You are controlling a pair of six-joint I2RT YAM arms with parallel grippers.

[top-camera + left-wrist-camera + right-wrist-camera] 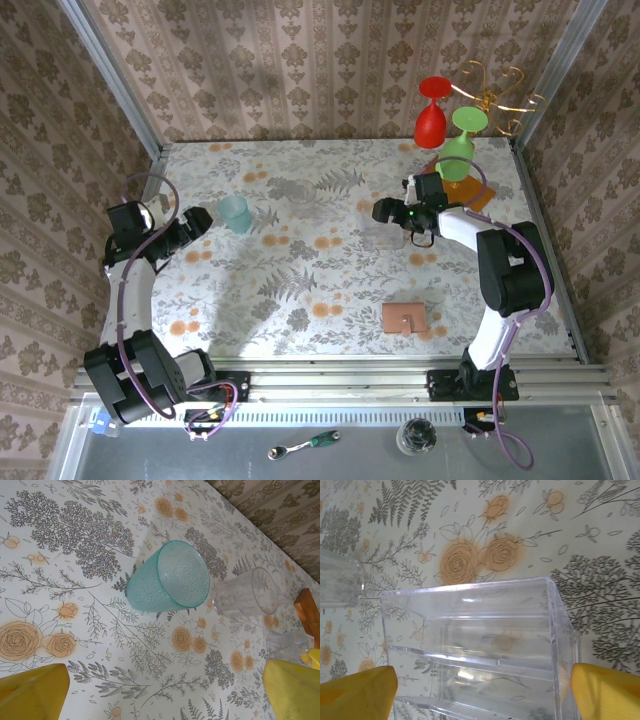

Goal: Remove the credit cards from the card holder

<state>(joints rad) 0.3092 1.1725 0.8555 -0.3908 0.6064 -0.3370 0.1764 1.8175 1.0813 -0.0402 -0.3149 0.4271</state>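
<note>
The card holder (404, 319) lies flat on the floral table near the front right, tan-brown face up. The credit cards are hidden. My right gripper (388, 213) hovers well behind the card holder; in the right wrist view it (482, 695) is open, its yellow fingers (357, 692) straddling a clear plastic box (475, 630). My left gripper (200, 220) is far to the left; in the left wrist view it (165, 695) stands open over bare tablecloth, short of a teal cup (167, 577).
The teal cup (236, 213) stands at mid-left. A clear cup (247, 592) sits beyond it, also left of the box (337, 582). A red goblet (432, 110) and a green goblet (460, 145) hang over an orange wooden slab (478, 192) at the back right.
</note>
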